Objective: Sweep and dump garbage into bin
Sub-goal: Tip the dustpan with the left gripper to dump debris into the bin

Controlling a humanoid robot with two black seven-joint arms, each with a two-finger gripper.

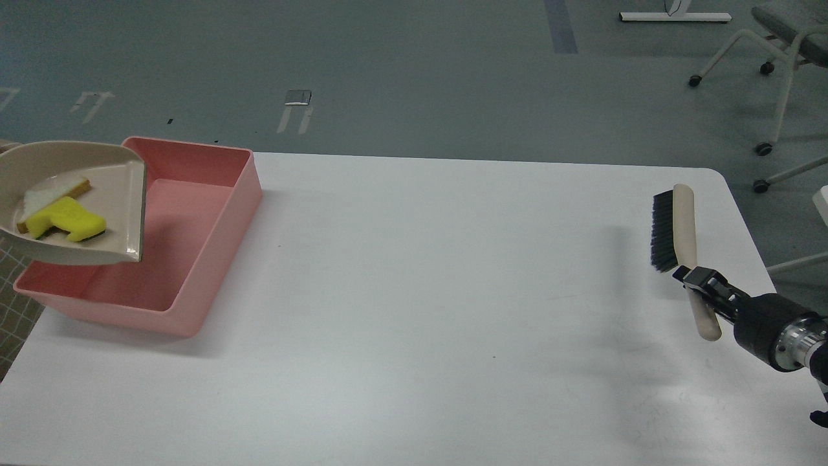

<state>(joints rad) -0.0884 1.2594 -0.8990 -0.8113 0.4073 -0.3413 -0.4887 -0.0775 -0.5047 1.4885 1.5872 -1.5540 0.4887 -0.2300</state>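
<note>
Head view: right gripper (693,277) is clamped on the handle of the brush (687,246), fingers narrow around the beige shaft. Brush runs upright from the jaws, black bristles above them and facing left, handle tip poking out below. It is held above the right side of the white table (414,310).

Left gripper is out of frame, so its jaws can't be judged. The dustpan (97,194) sits raised at the left edge, well away from the right jaws across the table. In it: white bread slice (55,191) with tan crust, yellow sponge piece (68,219) lying partly over it, the two touching.

Pink bin (207,213) is directly under and just right of the dustpan, on the table's far-left corner. Dustpan lip overhangs the bin interior.
</note>
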